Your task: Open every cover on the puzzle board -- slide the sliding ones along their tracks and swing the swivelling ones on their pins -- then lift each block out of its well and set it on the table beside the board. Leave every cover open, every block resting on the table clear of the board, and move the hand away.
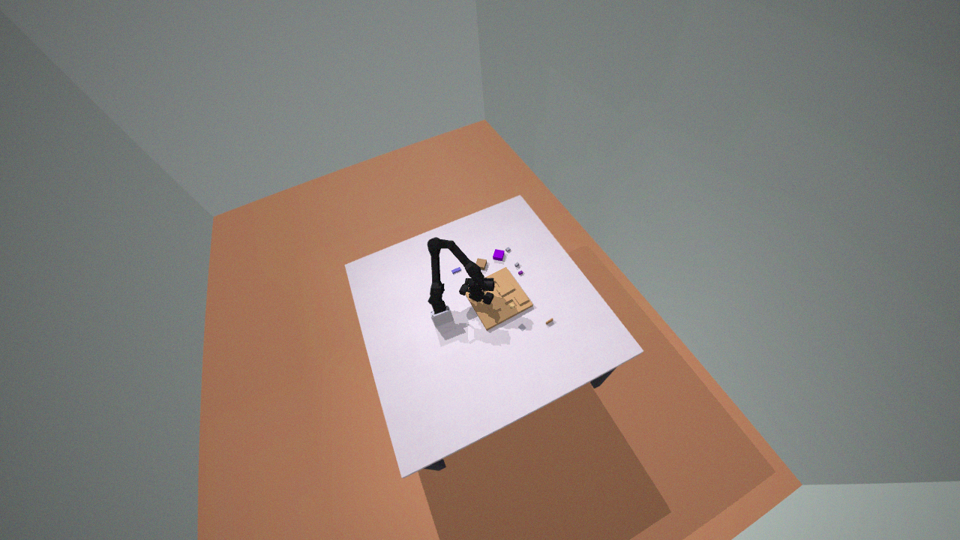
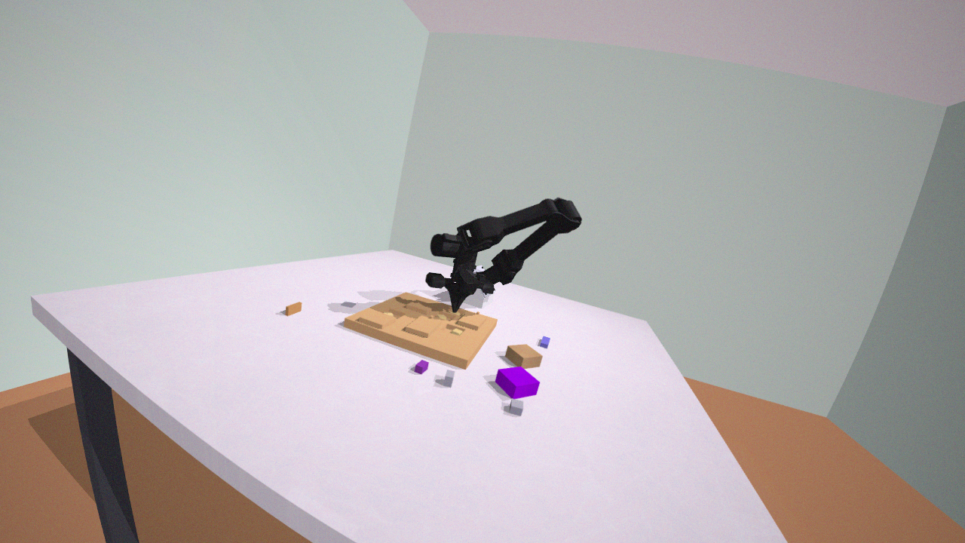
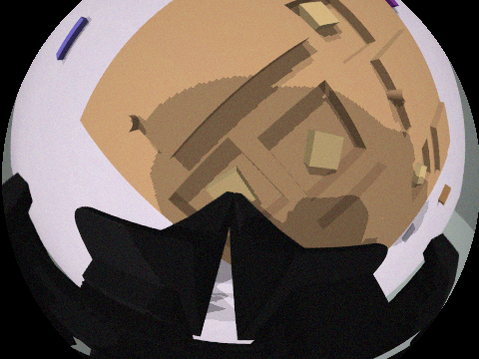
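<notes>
The tan puzzle board [image 1: 505, 273] [image 2: 442, 348] [image 3: 120, 80] lies on the table, partly in the arm's shadow. In the wrist view, four pale blocks show uncovered in wells: one block [image 3: 232, 184] just beyond the fingertips, a second block [image 3: 326, 151] right of centre, a third block [image 3: 319, 15] [image 2: 456, 331] near the top and a fourth block [image 3: 420, 174] at the far right. A small knob [image 3: 395, 96] stands in a narrow slot. The covers match the board's colour, and their outlines are hard to tell. My gripper [image 2: 455, 310] [image 3: 233, 199] is shut and empty, tip low over the board; contact is unclear.
Loose on the table are a purple box [image 1: 499, 254] [image 2: 517, 382], a brown block [image 1: 481, 263] [image 2: 523, 355], a blue bar [image 1: 456, 270] [image 2: 545, 342] [image 3: 72, 39], a small purple block [image 2: 421, 366], grey blocks [image 2: 449, 378] [image 2: 516, 407] and an orange piece [image 1: 549, 321] [image 2: 293, 308].
</notes>
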Action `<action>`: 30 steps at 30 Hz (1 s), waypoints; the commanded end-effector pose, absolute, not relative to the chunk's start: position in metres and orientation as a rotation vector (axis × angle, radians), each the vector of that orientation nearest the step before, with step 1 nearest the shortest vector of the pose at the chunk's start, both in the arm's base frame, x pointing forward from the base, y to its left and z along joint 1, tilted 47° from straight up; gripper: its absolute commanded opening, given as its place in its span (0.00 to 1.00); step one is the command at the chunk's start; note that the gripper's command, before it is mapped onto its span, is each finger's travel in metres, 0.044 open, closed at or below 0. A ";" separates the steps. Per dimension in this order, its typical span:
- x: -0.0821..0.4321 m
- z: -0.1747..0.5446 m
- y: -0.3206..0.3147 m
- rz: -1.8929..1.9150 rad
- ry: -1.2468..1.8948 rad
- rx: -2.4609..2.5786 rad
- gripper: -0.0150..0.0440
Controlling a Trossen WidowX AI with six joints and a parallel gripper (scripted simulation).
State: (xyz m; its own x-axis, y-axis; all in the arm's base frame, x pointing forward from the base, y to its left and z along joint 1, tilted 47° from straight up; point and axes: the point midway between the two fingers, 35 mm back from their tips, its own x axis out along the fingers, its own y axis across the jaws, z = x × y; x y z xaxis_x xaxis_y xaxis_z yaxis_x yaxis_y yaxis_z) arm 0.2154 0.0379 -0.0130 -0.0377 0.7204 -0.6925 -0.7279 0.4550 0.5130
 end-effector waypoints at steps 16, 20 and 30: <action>0.216 -0.010 0.035 0.785 1.429 0.467 0.25; 0.216 -0.006 0.034 0.684 1.495 0.579 0.25; 0.217 -0.001 0.031 0.533 1.580 0.736 0.25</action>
